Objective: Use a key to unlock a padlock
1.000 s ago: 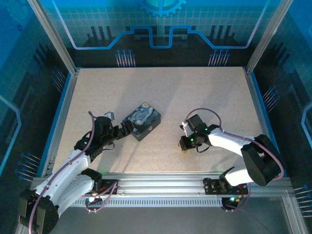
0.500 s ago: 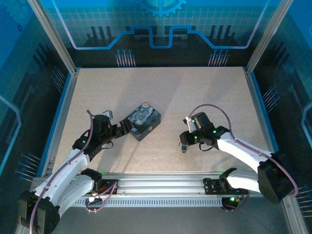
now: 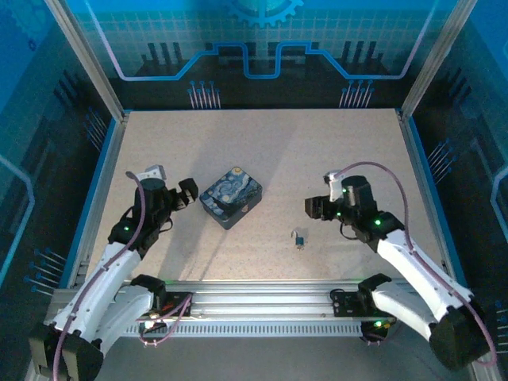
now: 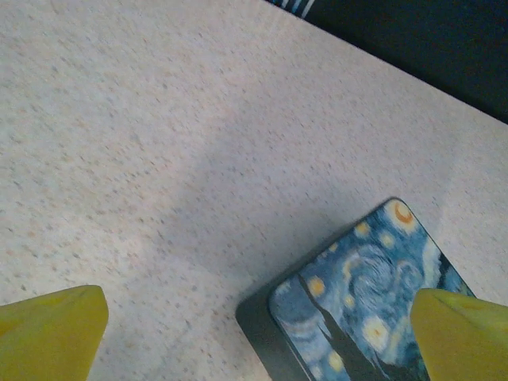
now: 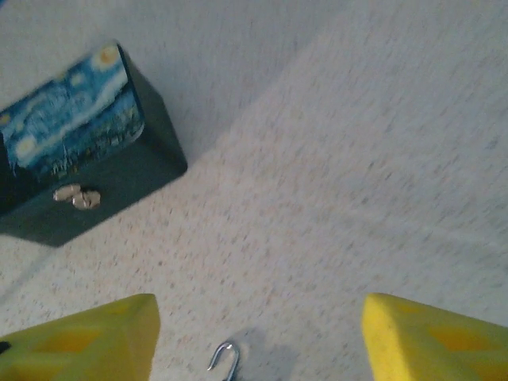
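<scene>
The padlock [image 3: 299, 237] lies on the table between the arms, small and dark with a pale part. Its silvery shackle [image 5: 226, 357] shows as an open hook at the bottom edge of the right wrist view. I cannot tell the key apart from the padlock. My right gripper [image 3: 314, 208] [image 5: 258, 341] hangs open a little up and to the right of the padlock, holding nothing. Beside the left edge of the painted box [image 3: 231, 197], my left gripper [image 3: 185, 193] [image 4: 258, 333] is open and apart from it.
The night-sky box [image 4: 365, 302] [image 5: 79, 159] stands left of centre, its small metal clasp [image 5: 77, 197] facing the right arm. Blue rails edge the table [image 3: 262, 151] on the left and right. An aluminium rail [image 3: 262, 298] runs along the near edge.
My right gripper has lifted off the padlock and drawn back to the right, leaving it on the table. My left gripper has pulled away from the box toward the left.
</scene>
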Controlling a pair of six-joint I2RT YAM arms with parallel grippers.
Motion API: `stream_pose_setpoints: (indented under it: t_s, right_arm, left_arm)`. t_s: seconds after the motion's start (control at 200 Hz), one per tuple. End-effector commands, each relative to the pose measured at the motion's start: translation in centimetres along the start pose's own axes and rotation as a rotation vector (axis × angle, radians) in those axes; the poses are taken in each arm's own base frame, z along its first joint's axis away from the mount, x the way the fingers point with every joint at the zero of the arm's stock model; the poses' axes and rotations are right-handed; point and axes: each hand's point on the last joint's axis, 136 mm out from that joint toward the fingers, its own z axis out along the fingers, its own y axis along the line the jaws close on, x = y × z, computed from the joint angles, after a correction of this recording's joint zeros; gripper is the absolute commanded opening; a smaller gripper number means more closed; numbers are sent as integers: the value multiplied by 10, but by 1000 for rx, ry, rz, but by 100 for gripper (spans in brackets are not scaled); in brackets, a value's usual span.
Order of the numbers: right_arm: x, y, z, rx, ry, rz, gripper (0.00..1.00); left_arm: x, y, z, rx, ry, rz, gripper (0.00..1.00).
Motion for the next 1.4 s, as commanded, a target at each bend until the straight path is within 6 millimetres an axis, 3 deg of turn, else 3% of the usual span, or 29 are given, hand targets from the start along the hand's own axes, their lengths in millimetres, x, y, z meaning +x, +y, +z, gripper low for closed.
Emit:
stream_pose_setpoints:
  t_s: [0.0,0.16,0.24,0.455,0.63,0.94,1.206,1.391]
  right_arm:
    - [-18,-16,-12,29,-119,12,76]
    - [-33,-44,-23,90,-221,58,89]
    - [-39,-62,-25,163,-266,79,100]
    - [-52,-102,-20,353,-375,18,100]
    - [-39,-135,2,462,-329,-19,100]
    - [-33,-149,42,431,-326,-70,100]
    - [-39,-151,46,444,-370,-125,100]
    - [-35,-150,61,412,-367,-157,100]
  left_arm:
    - [-22,11,1,-55,-108,56,99]
    - [-31,18,9,-71,-224,106,99]
    - [-36,25,14,-102,-285,134,99]
    - [-38,35,34,-164,-296,265,99]
    - [-19,44,52,-174,-251,291,99]
    - [1,44,76,-104,-214,313,99]
    - [7,37,89,-44,-217,345,99]
    - [7,28,98,15,-234,362,99]
